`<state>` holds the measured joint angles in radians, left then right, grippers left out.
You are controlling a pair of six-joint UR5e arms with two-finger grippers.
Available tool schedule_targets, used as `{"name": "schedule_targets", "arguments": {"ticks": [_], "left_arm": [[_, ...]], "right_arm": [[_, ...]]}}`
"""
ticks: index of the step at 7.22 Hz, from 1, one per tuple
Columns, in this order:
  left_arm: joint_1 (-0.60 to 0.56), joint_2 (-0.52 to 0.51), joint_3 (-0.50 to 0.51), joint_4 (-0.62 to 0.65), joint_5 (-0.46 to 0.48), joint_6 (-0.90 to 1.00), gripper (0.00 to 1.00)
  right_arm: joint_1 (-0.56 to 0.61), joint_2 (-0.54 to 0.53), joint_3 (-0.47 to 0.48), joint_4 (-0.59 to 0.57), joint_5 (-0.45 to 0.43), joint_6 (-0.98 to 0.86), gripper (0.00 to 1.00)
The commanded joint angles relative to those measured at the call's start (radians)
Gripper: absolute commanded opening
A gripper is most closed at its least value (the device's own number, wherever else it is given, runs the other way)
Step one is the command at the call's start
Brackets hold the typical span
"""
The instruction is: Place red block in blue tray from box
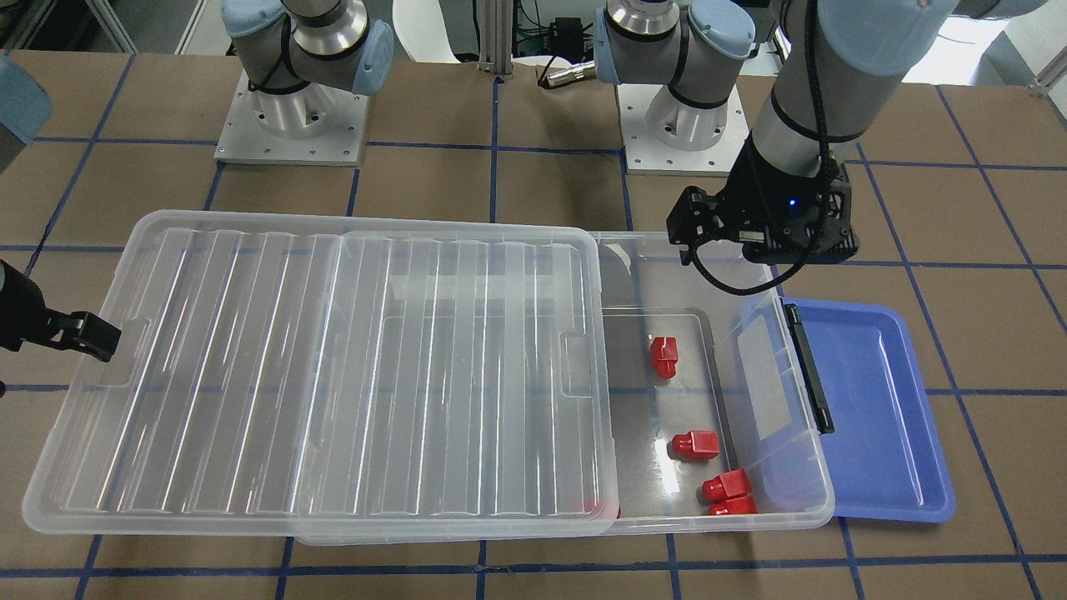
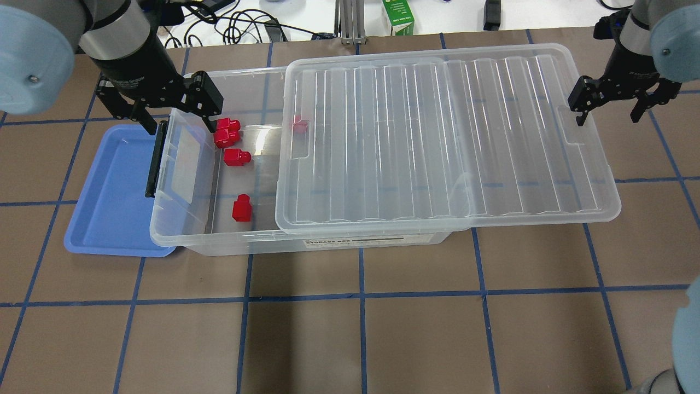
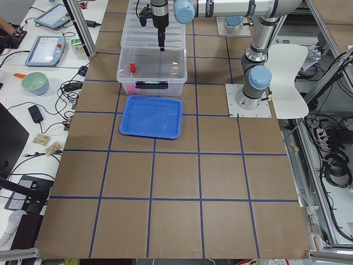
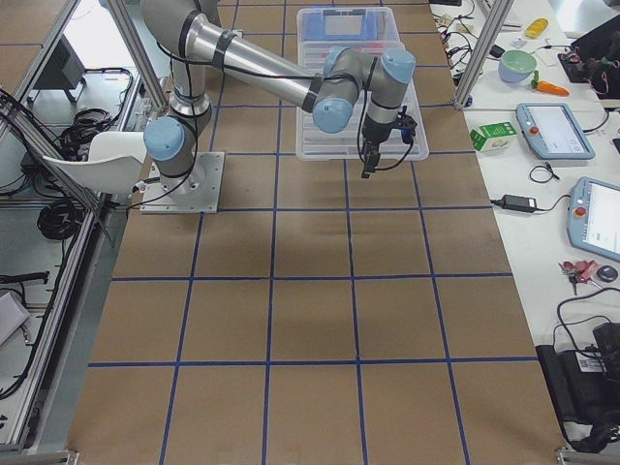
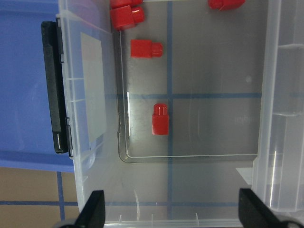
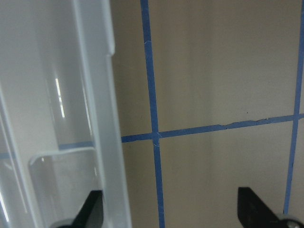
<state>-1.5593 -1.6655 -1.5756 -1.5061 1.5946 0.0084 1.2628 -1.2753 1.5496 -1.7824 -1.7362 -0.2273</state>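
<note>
The clear box lies across the table with its ribbed lid slid toward my right, so its left end is uncovered. Several red blocks lie loose on the box floor there, one alone, one at mid and two touching. The blue tray sits empty against the box's left end, next to the black clip. My left gripper is open and empty above that uncovered end; in its wrist view the lone block lies ahead of it. My right gripper is open and empty beside the lid's right edge.
One more red block shows through the lid's left edge. A green carton and cables lie beyond the table's far edge. Brown table squares with blue tape lines stretch in front of the box.
</note>
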Motion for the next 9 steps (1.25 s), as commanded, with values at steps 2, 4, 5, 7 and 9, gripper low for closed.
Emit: {"name": "schedule_targets", "arguments": {"ticks": [2, 4, 5, 7, 9], "left_arm": [[-0.008, -0.045, -0.069, 0.070, -0.005, -0.025, 1.00], [-0.007, -0.065, -0.143, 0.162, -0.010, -0.027, 1.00], [-0.007, -0.071, -0.205, 0.255, -0.011, -0.024, 1.00], [-0.004, -0.094, -0.320, 0.393, -0.011, -0.027, 1.00], [-0.007, -0.134, -0.343, 0.440, -0.012, -0.030, 1.00]], "right_arm": [[0.016, -0.062, 0.001, 0.014, 0.074, -0.004, 1.00], [0.021, -0.123, 0.003, 0.081, 0.084, -0.003, 1.00], [0.038, -0.148, 0.003, 0.086, 0.084, -0.003, 1.00], [0.032, -0.147, 0.001, 0.052, 0.084, 0.009, 1.00], [0.032, -0.148, 0.011, 0.035, 0.070, 0.025, 1.00]]}}
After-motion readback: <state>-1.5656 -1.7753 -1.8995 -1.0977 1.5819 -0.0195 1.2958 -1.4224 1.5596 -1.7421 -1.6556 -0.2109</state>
